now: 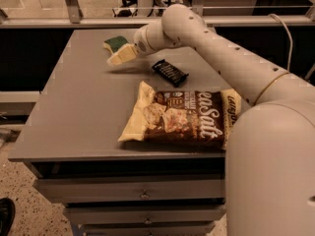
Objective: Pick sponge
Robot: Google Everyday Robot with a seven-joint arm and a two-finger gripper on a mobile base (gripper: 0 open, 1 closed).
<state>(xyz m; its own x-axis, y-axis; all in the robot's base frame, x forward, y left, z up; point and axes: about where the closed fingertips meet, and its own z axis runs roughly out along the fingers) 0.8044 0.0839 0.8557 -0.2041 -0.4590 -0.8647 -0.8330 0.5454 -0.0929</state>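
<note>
The sponge [116, 43], dark green on top with a pale yellow edge, lies at the far left part of the grey table top [83, 107]. My gripper [121, 56] hangs low over the table just in front of and slightly right of the sponge, its pale tip pointing down-left and nearly touching the sponge's near edge. The white arm [221, 53] reaches in from the right across the back of the table.
A black candy-bar wrapper [170, 72] lies right of the gripper. A large chip bag [184, 116] lies near the front right of the table. Drawers [142, 194] sit under the table top. A rail [98, 19] runs behind the table.
</note>
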